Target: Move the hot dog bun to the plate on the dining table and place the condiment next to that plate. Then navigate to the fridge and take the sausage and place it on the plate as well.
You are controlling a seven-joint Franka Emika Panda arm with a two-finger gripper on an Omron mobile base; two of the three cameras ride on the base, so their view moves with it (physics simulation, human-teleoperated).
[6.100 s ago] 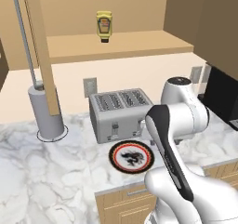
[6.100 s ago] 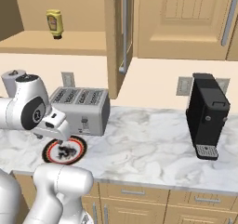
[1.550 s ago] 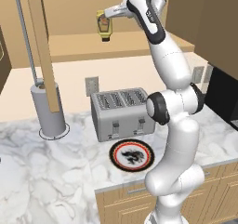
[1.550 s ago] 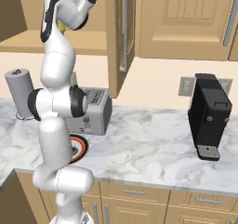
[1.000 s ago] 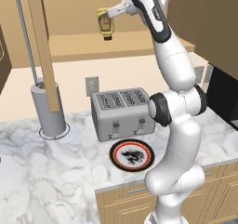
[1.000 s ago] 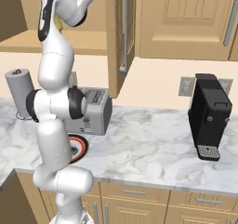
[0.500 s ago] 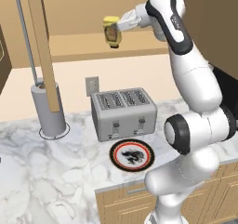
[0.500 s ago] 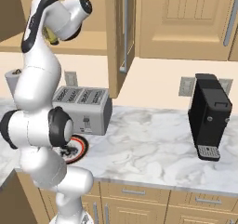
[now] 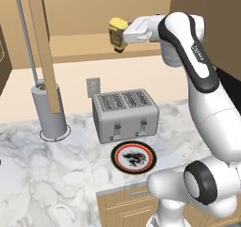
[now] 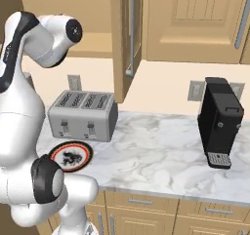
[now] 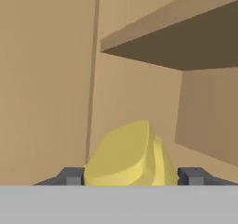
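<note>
Now the gripper pinches the condiment, a small yellow bottle, between its fingers, up high in front of the cabinet shelf, above the toaster. It looks light and stiff, with smooth, maybe slippery sides, so a hold across the middle of its body seems safest.
</note>
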